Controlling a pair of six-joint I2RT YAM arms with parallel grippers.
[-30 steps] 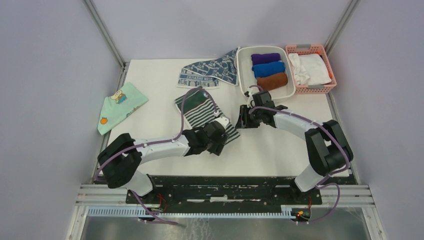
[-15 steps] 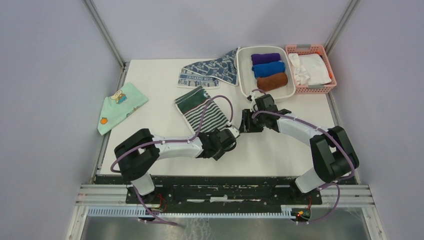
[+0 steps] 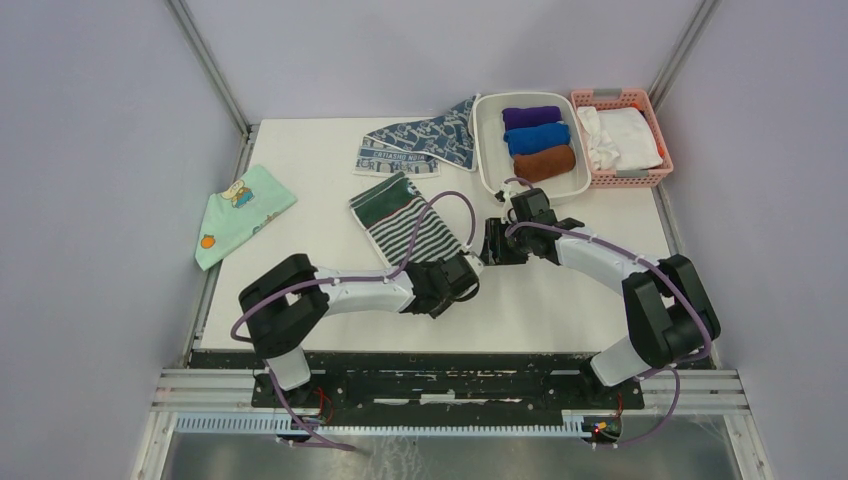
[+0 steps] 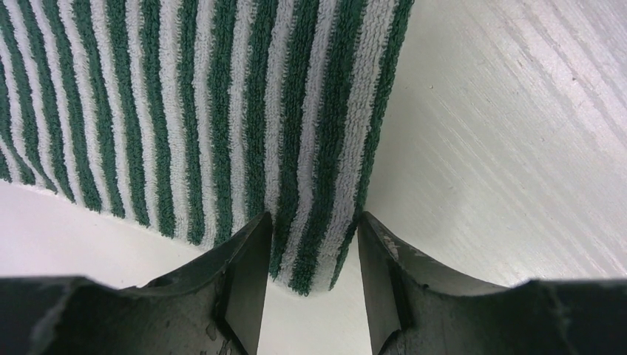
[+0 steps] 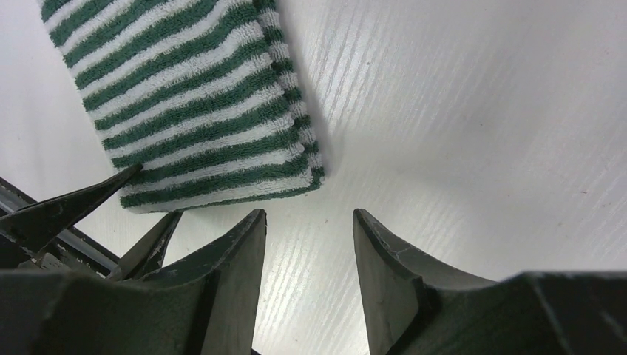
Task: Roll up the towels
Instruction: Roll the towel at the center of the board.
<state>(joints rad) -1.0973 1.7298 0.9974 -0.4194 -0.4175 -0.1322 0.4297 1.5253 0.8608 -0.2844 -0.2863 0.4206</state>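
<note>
Striped towel (image 3: 405, 222) laid flat on the tabletop (image 3: 300, 180), its near corner straddled by the spread left fingers (image 4: 248, 288), right fingers (image 5: 381, 274) likewise spread alongside; the soft, light terry is judged best pinched there

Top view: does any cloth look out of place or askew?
Yes. The mint-green cloth overhangs the left edge of the table; the blue-grey towel lies crooked, one corner at the white tray.
</note>
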